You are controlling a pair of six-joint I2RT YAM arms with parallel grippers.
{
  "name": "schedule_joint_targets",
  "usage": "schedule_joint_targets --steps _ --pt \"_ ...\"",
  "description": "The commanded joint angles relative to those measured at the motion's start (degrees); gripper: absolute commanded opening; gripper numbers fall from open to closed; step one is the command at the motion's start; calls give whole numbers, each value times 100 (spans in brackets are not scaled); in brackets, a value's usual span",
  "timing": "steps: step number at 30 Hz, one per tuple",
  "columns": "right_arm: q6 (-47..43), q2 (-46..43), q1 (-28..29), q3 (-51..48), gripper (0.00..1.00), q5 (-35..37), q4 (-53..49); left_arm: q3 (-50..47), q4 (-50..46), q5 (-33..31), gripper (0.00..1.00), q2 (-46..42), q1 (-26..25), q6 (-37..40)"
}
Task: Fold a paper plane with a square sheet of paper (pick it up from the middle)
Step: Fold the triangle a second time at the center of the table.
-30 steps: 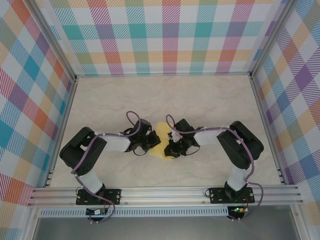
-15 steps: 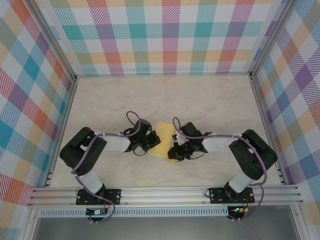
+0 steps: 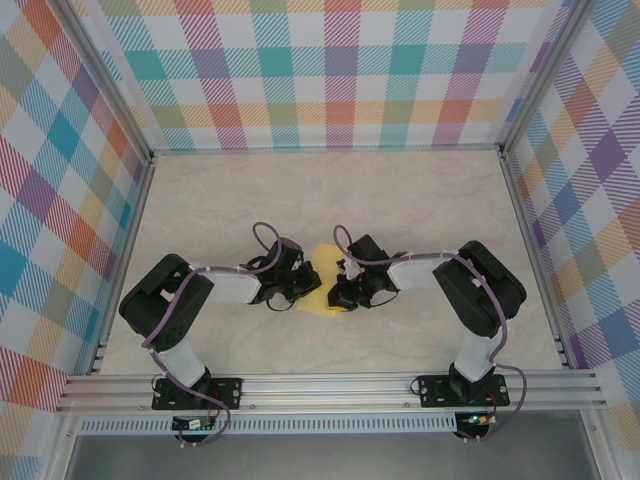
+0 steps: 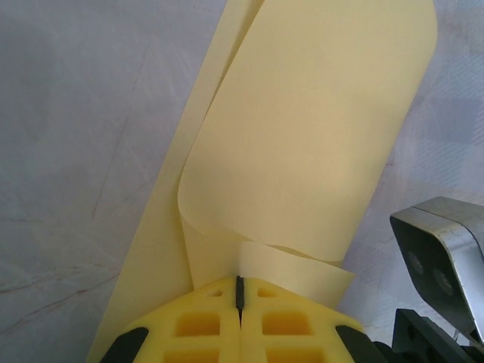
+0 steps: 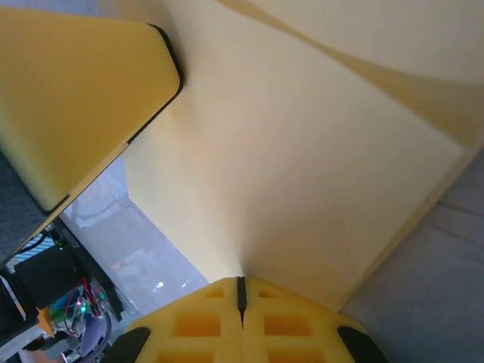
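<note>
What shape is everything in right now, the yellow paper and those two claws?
yellow sheet of paper: partly folded, one flap curled over, pinched from both sides.
left gripper: shut on the paper's near edge.
right gripper: shut on the paper's other side.

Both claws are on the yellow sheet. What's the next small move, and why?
Probably ease the right claw a little toward the left claw and down, with both shut. Each is pinched on the square sheet of paper, which curls over on itself in a soft loop, not yet pressed into a crease against the table.
</note>
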Motion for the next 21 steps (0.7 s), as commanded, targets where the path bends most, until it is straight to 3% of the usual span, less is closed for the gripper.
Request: schedule_joint_targets --steps 1,21 --pt "-205 195 -9 -220 1 227 -617 -159 -576 -197 0 147 -41 86" --pt "-865 294 -114 13 0 355 -1515 512 -875 -15 0 450 759 553"
